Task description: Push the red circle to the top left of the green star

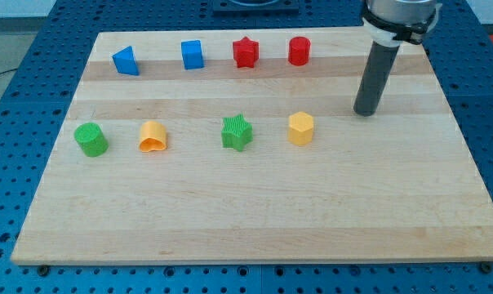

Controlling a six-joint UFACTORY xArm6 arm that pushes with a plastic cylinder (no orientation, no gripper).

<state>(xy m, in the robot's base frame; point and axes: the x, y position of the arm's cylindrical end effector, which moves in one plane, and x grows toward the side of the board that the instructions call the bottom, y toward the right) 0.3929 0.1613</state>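
Observation:
The red circle (299, 51) stands near the view's top, right of centre. The green star (237, 132) sits in the middle of the board, below and to the left of the red circle. My tip (364, 112) rests on the board to the right of both, lower than the red circle and a little higher than the green star. It touches no block.
A red star (246, 52) is just left of the red circle. A blue cube (192, 55) and blue triangle (126, 61) sit further left. A yellow hexagon (301, 128), orange block (153, 137) and green cylinder (91, 140) share the star's row.

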